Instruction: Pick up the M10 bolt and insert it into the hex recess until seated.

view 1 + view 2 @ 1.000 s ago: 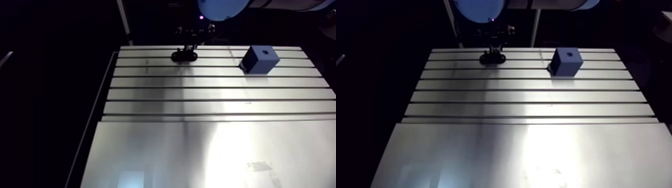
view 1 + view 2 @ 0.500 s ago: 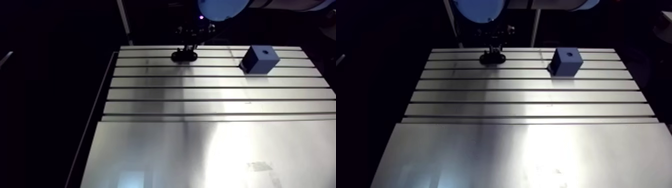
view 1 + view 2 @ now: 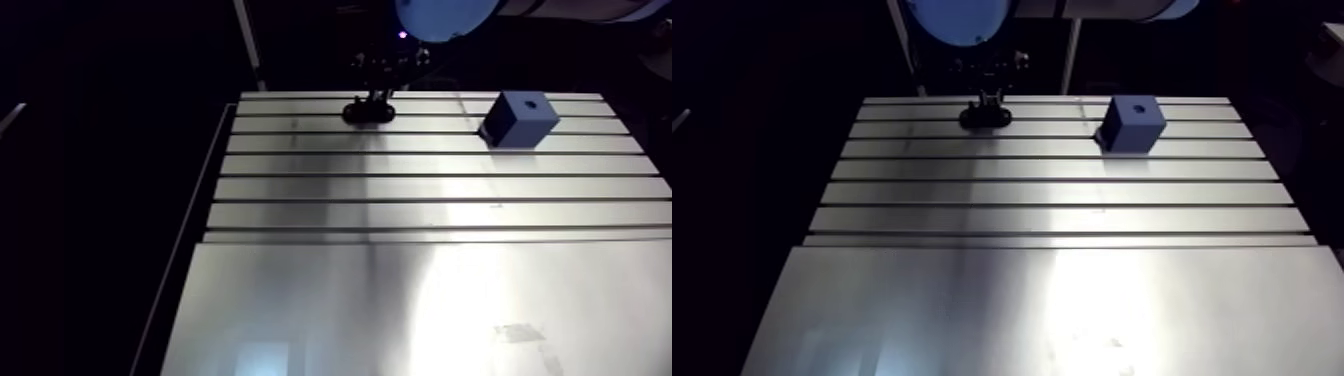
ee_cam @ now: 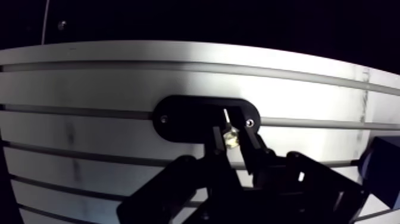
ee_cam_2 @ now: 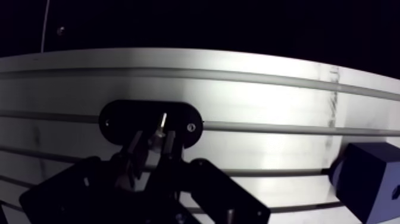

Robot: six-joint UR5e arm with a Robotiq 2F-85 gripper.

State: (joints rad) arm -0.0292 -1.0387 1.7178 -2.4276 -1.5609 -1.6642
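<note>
The slotted aluminium table (image 3: 400, 300) is carrying a blue block (image 3: 517, 119) near its far edge, its hex recess (image 3: 529, 103) facing up; the block is sitting at three o'clock from a black oval holder (image 4: 178, 116); the gripper (image 4: 232, 143) is standing over that holder, apparently open around the M10 bolt (image 4: 230, 139), which is resting in the holder between its fingers; the bolt is likely handling as stiff, smooth, weighty steel, so gripping its head flats is looking safer than its slippery shank.
</note>
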